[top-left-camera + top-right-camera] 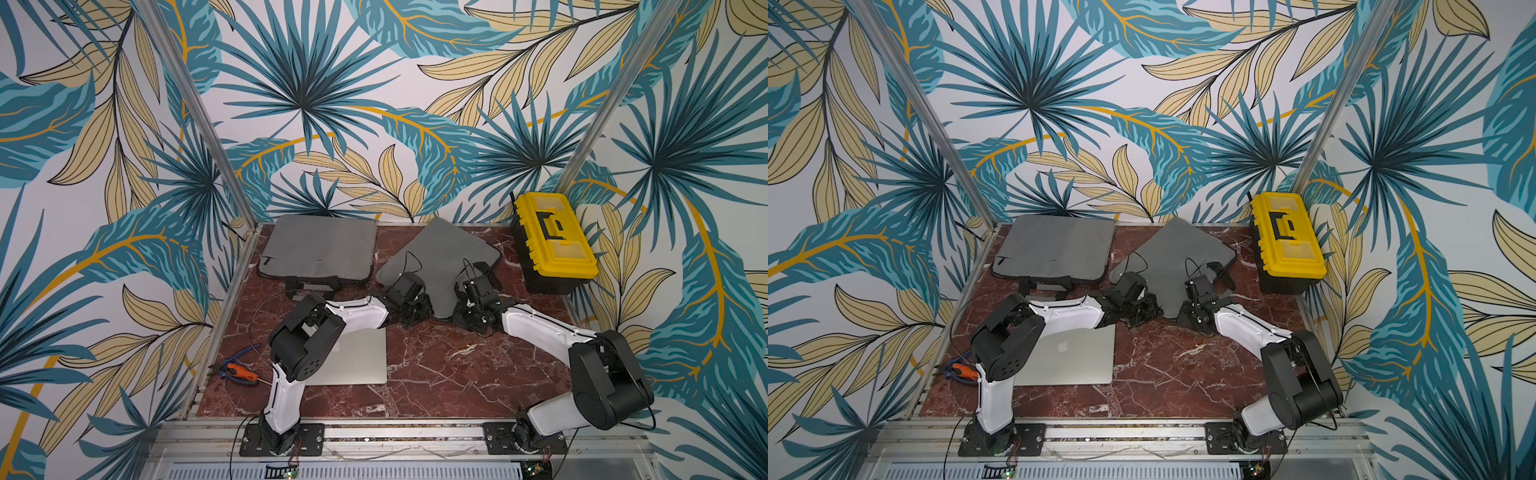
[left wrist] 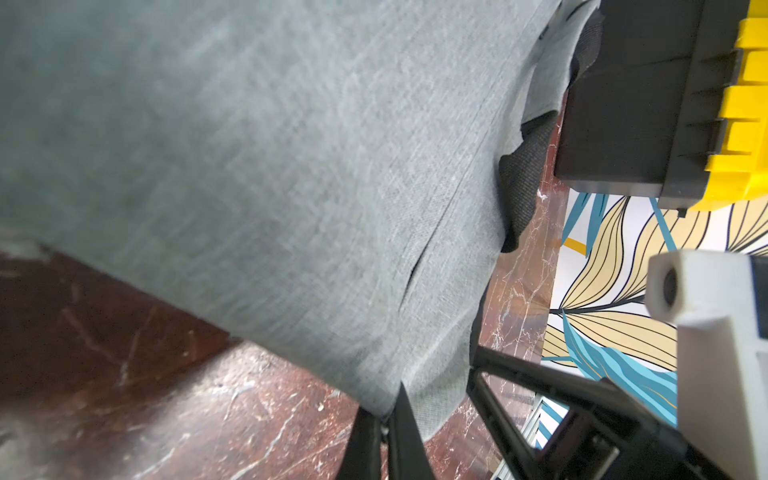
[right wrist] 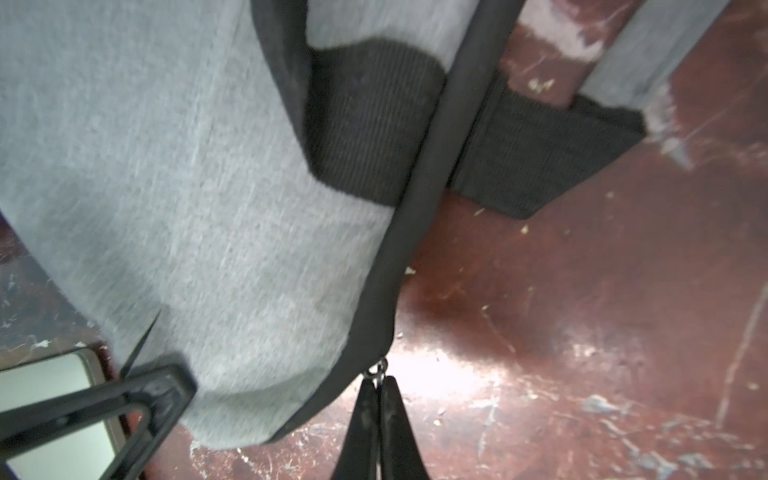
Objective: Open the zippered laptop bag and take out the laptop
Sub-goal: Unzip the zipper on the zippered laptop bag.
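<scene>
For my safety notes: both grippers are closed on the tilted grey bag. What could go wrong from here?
The right gripper pinches only the small zipper pull; it may slip out. The left gripper holds just a corner of the tilted grey bag, so the bag may slide instead of unzipping.

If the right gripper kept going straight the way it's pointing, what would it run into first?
The gray laptop bag itself. The right gripper is shut on the zipper pull at its corner, pointing along the black zipper edge, so it would likely press into that edge first.
</scene>
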